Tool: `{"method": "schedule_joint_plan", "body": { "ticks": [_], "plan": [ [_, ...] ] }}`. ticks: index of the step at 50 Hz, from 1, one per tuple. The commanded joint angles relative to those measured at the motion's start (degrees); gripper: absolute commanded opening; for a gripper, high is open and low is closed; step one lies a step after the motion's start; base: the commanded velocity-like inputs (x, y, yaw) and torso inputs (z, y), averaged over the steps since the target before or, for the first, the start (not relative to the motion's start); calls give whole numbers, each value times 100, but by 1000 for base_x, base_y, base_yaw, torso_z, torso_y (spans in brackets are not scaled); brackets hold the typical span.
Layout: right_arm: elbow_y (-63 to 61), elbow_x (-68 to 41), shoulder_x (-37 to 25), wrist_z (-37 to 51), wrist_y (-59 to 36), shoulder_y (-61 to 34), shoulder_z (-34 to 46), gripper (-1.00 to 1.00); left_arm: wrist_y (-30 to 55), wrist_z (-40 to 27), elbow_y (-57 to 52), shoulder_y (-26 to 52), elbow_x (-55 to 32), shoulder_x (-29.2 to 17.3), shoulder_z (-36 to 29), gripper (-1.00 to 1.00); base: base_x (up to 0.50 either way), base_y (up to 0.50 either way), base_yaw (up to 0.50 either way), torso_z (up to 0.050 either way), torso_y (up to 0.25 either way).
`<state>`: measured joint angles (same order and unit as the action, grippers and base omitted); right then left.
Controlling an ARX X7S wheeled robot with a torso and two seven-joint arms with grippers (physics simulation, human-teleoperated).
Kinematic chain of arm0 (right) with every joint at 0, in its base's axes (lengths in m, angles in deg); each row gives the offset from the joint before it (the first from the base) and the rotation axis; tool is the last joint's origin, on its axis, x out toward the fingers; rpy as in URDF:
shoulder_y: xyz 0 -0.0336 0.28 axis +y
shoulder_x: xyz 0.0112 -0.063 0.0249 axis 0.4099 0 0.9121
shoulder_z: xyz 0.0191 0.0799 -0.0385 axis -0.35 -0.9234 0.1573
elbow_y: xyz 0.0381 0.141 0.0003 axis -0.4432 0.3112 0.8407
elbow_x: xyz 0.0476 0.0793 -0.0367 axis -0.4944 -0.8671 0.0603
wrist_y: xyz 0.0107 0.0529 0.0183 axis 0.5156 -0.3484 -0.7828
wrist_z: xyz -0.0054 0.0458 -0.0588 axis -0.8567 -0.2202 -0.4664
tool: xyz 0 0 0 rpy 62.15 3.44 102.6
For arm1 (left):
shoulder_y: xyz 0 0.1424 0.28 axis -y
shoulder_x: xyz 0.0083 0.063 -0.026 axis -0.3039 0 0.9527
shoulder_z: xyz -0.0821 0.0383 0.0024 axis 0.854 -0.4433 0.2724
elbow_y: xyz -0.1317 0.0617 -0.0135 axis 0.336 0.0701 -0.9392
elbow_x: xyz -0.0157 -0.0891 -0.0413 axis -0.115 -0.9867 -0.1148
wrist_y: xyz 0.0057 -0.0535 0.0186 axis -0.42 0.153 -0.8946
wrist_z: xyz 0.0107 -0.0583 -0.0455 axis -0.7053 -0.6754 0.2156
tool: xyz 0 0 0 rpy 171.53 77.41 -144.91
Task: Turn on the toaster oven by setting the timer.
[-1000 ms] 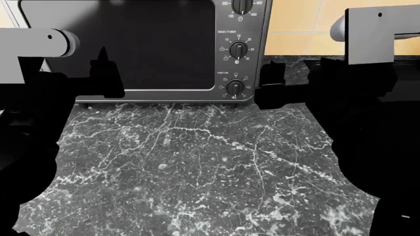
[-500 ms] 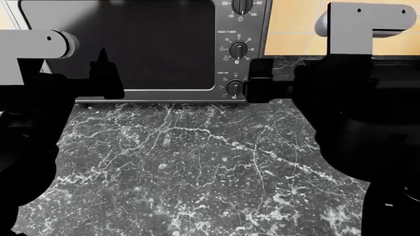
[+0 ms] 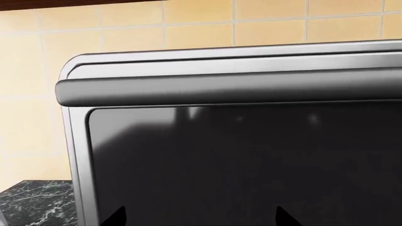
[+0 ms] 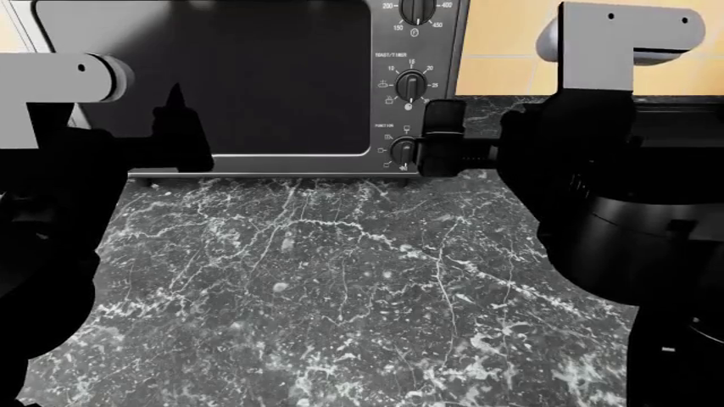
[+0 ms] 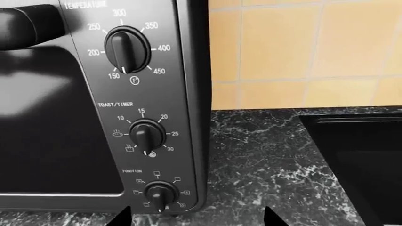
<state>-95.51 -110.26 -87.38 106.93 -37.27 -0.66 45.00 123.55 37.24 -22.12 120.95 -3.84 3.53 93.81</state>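
Note:
The silver toaster oven stands at the back of the counter, its dark glass door filling the left wrist view. The timer is the middle black knob, ringed by 10 to 30, with its white pointer aimed down past 30. My right gripper hangs open just in front of the panel's right edge, beside the lowest knob and below the timer, touching neither. My left gripper is open in front of the door's lower left, holding nothing.
The temperature knob sits above the timer. A dark sink recess lies right of the oven. Yellow wall tiles stand behind. Dark marble countertop spreads in front of the oven.
My right gripper has moved left, from beside the oven to in front of its right edge next to the lowest knob. The left arm has not moved.

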Motion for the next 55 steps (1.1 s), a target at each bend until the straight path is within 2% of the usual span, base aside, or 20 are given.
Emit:
{"method": "schedule_joint_plan", "body": {
  "ticks": [1,5,7,14,27,38,45,55],
  "plan": [
    [-214,-170,-25,363,178,-133,138,100,-19,-40,14,5,-43,-13,-19,100,0,0,0,0,0],
    [-294,-234,-33,628,356,-238,288,100,-16,-54,-5,-13,-76,-22,-1,100,0,0,0,0,0],
    [-413,-295,-206,680,695,-351,647,100,-10,-69,4,-6,-89,-14,3,100,0,0,0,0,0],
    [-699,-760,-1060,689,2778,-1139,2912,100,-81,-65,67,11,-67,-26,-60,100,0,0,0,0,0],
    [-972,-1361,-1508,681,4519,-2208,5087,100,-49,-130,11,-27,-185,-47,22,100,0,0,0,0,0],
    [-850,-1507,-1632,669,5620,-2967,6542,100,-126,-141,93,-5,-165,-57,-38,100,0,0,0,0,0],
    [-942,-1509,-1618,685,6860,-3853,7992,100,-118,-172,72,-27,-223,-69,6,100,0,0,0,0,0],
    [-1032,-1641,-1343,668,7735,-4435,8884,100,-136,-201,68,-38,-266,-87,0,100,0,0,0,0,0]
  ]
}}
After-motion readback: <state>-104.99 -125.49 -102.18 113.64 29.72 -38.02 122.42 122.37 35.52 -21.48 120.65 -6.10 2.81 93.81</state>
